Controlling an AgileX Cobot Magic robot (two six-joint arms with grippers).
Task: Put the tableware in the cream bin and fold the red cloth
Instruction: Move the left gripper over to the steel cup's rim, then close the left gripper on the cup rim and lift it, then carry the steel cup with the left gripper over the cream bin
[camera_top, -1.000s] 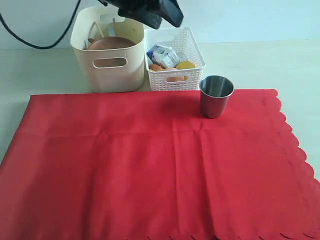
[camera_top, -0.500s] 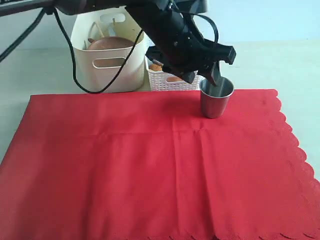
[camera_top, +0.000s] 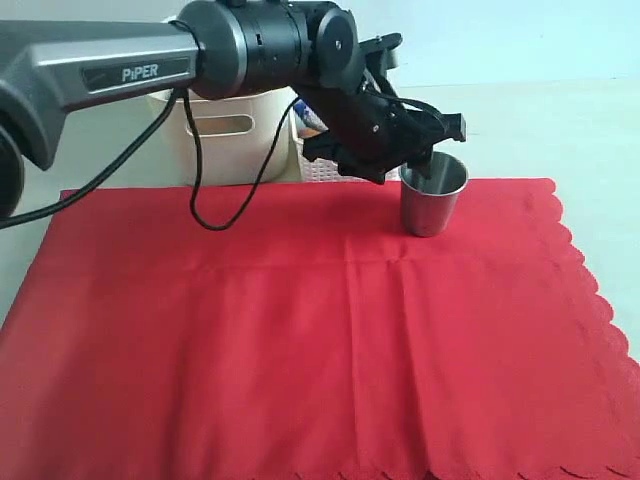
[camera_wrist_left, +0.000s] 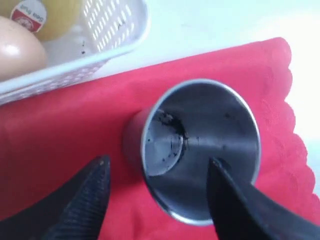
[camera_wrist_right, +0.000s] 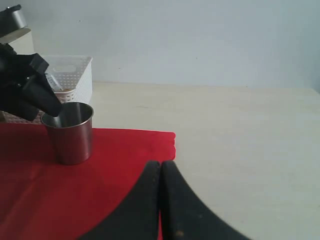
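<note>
1. Cup pickup underway: we see steel cup (camera_top: 433, 195) upright on red cloth (camera_top: 300, 330).
2. Left end effector (camera_wrist_left: 159, 162) wide, straddling its rim, not yet gripping.
3. Next, we judge: pinch, lift to cream bin (camera_top: 230, 158).

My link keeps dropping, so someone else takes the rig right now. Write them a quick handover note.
Left tool: open, one finger inside the cup, one outside; not yet closed.
Right tool: shut, empty, over the cloth's edge.
Cup: upright on the red cloth, near the white basket.
Bin: behind the left arm, contents hidden.
Done: no other tableware shows on the cloth.
Left: grip cup, drop it in the bin, fold the cloth, which lies spread flat.
</note>
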